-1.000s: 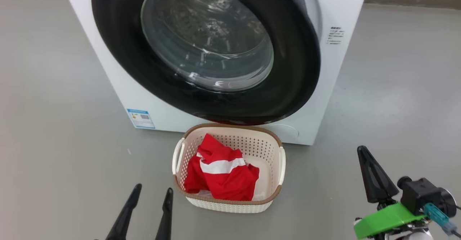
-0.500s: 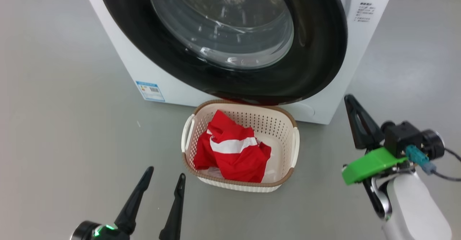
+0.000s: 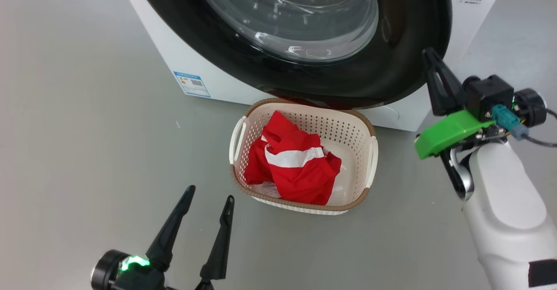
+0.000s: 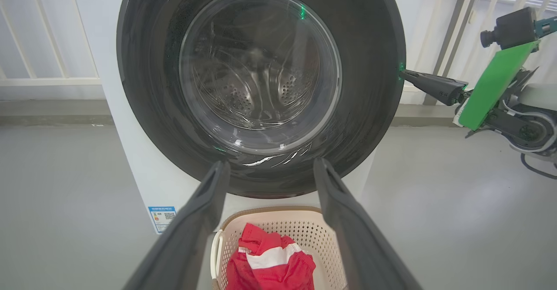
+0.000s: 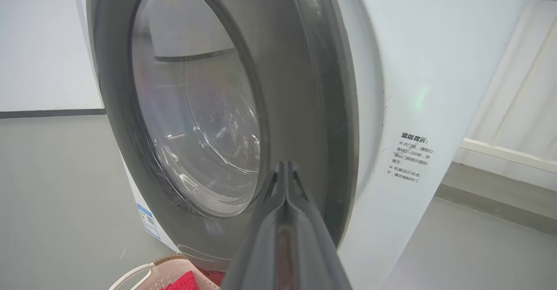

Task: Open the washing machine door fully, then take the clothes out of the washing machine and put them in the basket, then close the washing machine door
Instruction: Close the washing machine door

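Lowest and nearest, the left arm [image 3: 130, 268] lies low over the grey floor [image 3: 78, 151], its wrist lit green. Its jaws are spread wide and empty, the dark fingers [image 3: 172, 225] aimed at the washing machine door. The basket [image 3: 371, 168] stands on the floor just in front of the washing machine [image 3: 209, 59], its far rim under the bottom edge of the washing machine door [image 3: 404, 64]. The clothes [image 3: 296, 168] lie heaped inside it, towards its left side. The right arm [image 3: 504, 207] climbs from the lower right corner, pale forearm up and wrist bent. Its jaws are pressed together with nothing between them. Their tip [image 3: 436, 79] is at the door's right rim. The door sits close against the white cabinet; whether it is latched cannot be told.
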Robot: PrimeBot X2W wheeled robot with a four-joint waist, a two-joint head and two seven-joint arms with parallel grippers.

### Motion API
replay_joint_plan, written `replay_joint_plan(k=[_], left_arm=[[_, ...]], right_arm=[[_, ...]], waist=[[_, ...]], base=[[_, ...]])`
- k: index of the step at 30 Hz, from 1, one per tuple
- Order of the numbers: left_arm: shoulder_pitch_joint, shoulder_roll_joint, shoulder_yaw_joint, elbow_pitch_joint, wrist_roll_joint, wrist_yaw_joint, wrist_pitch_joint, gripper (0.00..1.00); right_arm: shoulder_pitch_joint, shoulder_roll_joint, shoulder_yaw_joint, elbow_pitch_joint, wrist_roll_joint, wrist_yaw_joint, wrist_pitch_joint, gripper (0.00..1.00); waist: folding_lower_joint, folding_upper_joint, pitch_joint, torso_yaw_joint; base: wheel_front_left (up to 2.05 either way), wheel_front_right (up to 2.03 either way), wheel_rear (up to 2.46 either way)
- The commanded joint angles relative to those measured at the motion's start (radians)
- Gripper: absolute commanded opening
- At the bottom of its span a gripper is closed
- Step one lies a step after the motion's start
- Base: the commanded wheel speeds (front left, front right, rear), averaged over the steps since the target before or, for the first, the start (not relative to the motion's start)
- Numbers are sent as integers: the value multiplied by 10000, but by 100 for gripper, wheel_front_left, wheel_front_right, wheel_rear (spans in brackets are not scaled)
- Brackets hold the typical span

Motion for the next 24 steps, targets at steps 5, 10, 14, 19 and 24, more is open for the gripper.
replay_joint_plan(k=[5, 10, 14, 19, 24], left_arm=[[-445, -93, 293, -229, 88, -151, -122, 100], [-516, -151, 327, -249, 84, -214, -122, 100], [-582, -210, 348, -248, 80, -267, -122, 100], [-695, -274, 365, -266, 100, -331, -122, 100], [-779, -345, 367, -172, 82, -375, -122, 100]], right_arm=[[-998, -166, -53, 273, -251, 63, -87, 0], [-1458, -316, -170, 533, -344, 63, -88, 0], [-1929, -432, -283, 796, -482, 63, -88, 0], [-2589, -556, -378, 1266, -655, 63, -89, 0], [-3268, -639, -472, 1693, -857, 63, -89, 0]], waist=[[0, 0, 305, 197], [0, 0, 497, 267], [0, 0, 688, 343], [0, 0, 930, 447], [0, 0, 1105, 535]], base=[[0, 0, 0], [0, 0, 0], [0, 0, 0], [0, 0, 0], [0, 0, 0]])
